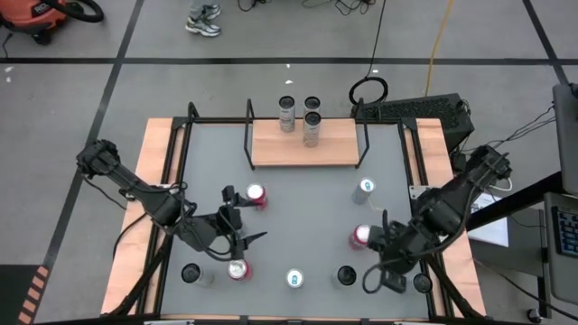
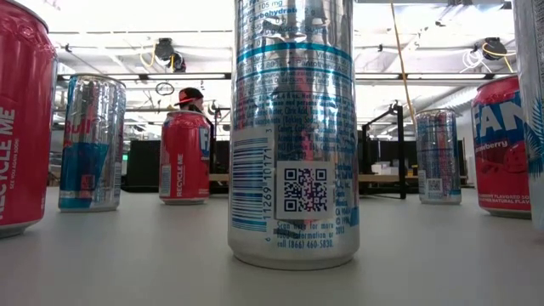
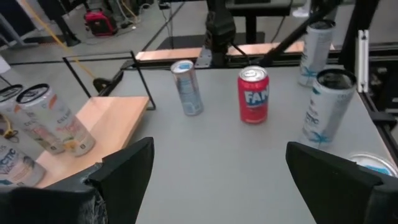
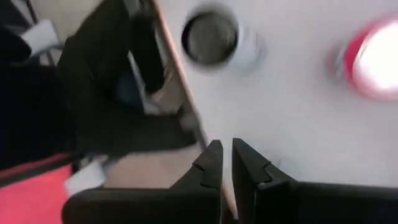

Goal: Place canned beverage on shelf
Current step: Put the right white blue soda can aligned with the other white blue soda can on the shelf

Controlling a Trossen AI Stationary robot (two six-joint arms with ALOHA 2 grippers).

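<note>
Left gripper (image 1: 242, 226) open beside red can (image 1: 256, 196)

Three upright cans (image 1: 312, 128) on wooden shelf (image 1: 304, 153).

Low view: shelf (image 2: 378, 178) mostly hidden behind cans, red can (image 2: 21, 119) cropped at edge; right wrist view blurred.

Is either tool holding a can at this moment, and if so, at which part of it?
Nothing is held. The left tool stands open and empty above the table; the right tool is shut on nothing near the table's edge.
</note>
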